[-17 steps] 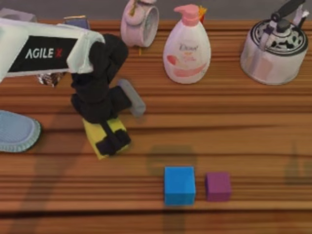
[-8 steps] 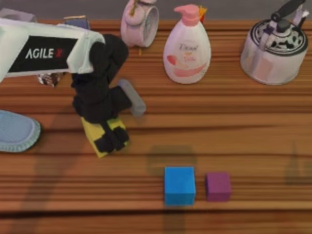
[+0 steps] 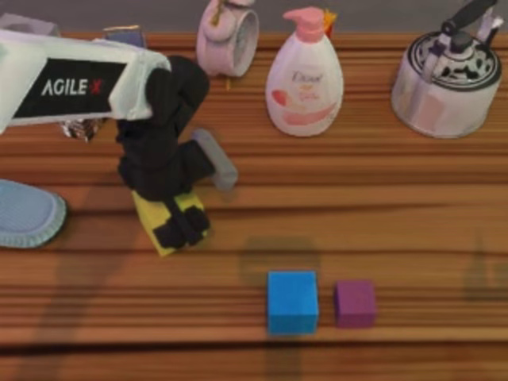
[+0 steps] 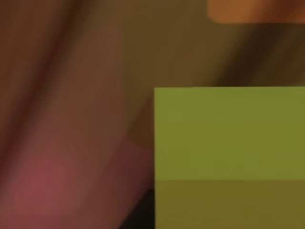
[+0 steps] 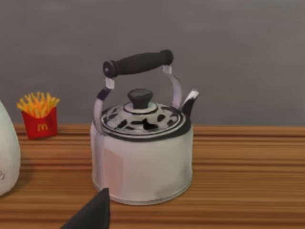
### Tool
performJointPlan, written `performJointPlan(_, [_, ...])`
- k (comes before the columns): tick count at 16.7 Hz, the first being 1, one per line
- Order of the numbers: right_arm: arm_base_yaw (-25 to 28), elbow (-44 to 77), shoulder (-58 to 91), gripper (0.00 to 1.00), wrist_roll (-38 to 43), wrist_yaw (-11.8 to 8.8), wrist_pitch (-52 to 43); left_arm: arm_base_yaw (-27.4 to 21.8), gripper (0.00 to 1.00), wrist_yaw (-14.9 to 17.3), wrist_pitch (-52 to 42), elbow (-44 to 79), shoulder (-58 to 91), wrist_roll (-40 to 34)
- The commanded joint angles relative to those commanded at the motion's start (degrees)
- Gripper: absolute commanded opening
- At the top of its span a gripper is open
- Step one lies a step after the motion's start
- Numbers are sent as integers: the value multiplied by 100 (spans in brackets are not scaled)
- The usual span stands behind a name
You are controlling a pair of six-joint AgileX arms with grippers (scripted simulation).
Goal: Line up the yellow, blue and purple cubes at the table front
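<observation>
Table point(image 3: 413, 214): reddish-brown planks, grain running left to right.

Yellow cube point(image 3: 151, 214): left of centre, mid-depth, turned at an angle, mostly covered by the left arm; its flat yellow face point(image 4: 228, 138) fills much of the left wrist view.

Left gripper point(image 3: 184, 225): directly over the yellow cube, black fingers point(image 3: 171, 236) down across its top and right side. Whether they are clamped on it or loose cannot be told.

Blue cube point(image 3: 292, 301): near the front edge, about centre.

Purple cube point(image 3: 355, 303): just right of the blue cube, a narrow gap between them, front faces roughly level.

Right arm: outside the top view; its wrist camera faces the kettle point(image 5: 143, 152).

Back row: alarm clock point(image 3: 228, 36), lotion bottle point(image 3: 304, 75), kettle at right.

Left edge: pale blue slipper point(image 3: 28, 213).
</observation>
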Motion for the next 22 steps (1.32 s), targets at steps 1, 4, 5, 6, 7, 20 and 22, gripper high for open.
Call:
performJointPlan(1, [0, 0, 0, 100, 0, 0, 0, 1, 0, 0, -19, 19, -3, 1])
performJointPlan(4, [0, 0, 0, 100, 0, 0, 0, 65, 0, -2, -441, 312, -150, -32])
performJointPlan(5, [0, 0, 0, 100, 0, 0, 0, 77, 0, -3, -699, 442, -226, -29])
performJointPlan(6, [0, 0, 0, 100, 0, 0, 0, 82, 0, -3, -954, 573, -303, -20])
performJointPlan(7, [0, 0, 0, 100, 0, 0, 0, 88, 0, -4, -1151, 695, -379, -12])
performJointPlan(20, [0, 0, 0, 100, 0, 0, 0, -645, 0, -12, -1248, -397, -1610, 915])
performJointPlan(22, [0, 0, 0, 100, 0, 0, 0, -977, 0, -13, -1207, -921, -2079, 1339])
